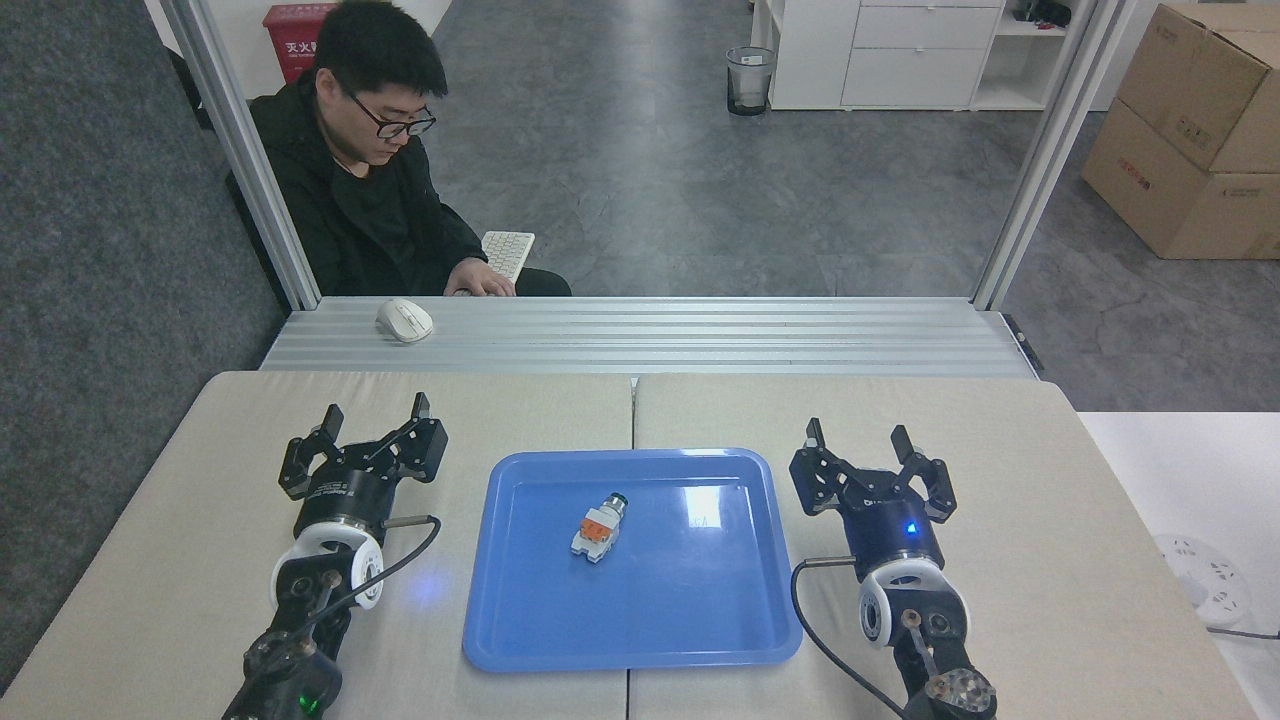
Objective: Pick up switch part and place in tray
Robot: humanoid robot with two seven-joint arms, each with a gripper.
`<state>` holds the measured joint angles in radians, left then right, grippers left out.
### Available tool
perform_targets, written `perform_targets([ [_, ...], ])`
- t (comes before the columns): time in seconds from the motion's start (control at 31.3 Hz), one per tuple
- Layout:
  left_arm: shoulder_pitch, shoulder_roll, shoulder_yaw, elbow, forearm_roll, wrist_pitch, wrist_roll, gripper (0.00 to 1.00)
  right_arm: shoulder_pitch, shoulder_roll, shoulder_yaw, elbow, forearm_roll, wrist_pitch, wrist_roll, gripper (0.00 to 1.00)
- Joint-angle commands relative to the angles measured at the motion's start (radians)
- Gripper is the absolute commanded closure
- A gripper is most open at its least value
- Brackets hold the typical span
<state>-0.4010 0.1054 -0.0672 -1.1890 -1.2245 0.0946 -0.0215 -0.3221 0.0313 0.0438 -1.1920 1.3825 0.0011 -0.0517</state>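
The switch part (597,526), white with an orange middle and a dark-tipped end, lies inside the blue tray (700,610) near its centre, apart from both grippers. My left gripper (376,416) stands open over the table to the left of the tray, nothing between its fingers. On the tray's right side my right gripper (858,437) is open too, and holds nothing.
A person in black sits behind the metal ledge (650,335), a hand by a white keyboard (508,252). A white mouse (404,320) rests on the ledge. A white round object (1198,578) lies at the far right. Cardboard boxes (1195,120) stand on the floor.
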Motion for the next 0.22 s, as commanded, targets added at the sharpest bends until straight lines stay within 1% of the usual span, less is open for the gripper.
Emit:
perform_targets([
  [0.0, 0.002, 0.02, 0.017, -0.023, 0.003, -0.003, 0.0, 0.01, 0.0, 0.001, -0.001, 0.0, 0.0, 0.0, 0.0, 0.0],
  [0.19, 0.005, 0.022, 0.012, -0.032, -0.006, -0.001, 0.0, 0.01, 0.0, 0.002, -0.001, 0.0, 0.0, 0.0, 0.0, 0.0],
])
